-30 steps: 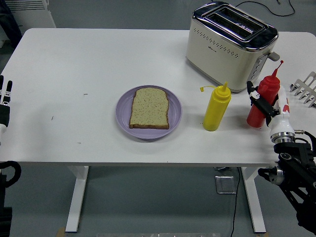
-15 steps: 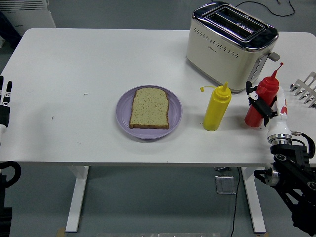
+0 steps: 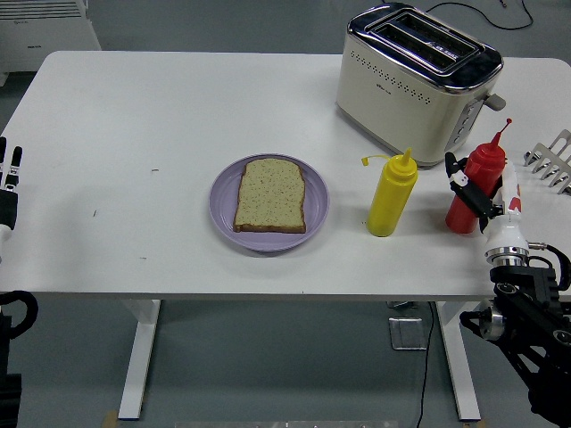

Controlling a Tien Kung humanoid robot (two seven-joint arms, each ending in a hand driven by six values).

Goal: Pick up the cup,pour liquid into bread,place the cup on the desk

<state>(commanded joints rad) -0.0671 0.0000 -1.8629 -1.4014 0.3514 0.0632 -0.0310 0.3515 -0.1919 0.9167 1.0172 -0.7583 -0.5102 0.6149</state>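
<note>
Right robot hand [image 3: 473,192] wrapped around the red squeeze bottle [image 3: 475,181] at the right end of the tabletop [image 3: 161,116], dark fingers [image 3: 460,176] curled across the front of the body, bottle upright. Over the last second, stayed nearly still with the bottle, base seemingly just clear of the surface or barely resting, hard to tell which. Reads as the pick-up stage: grip closed, carry not yet begun. No cup anywhere; the red bottle stands in for it. Next to it on the left, a yellow squeeze bottle [image 3: 392,195], untouched and apart from the hand. Bread slice [image 3: 270,195] flat on the purple plate [image 3: 223,192] near the middle, well apart from the red bottle, with the yellow one between. Pouring and setting down both left to do. Left robot hand [image 3: 9,169] resting at the left edge, fingers straight, holding nothing.
</note>
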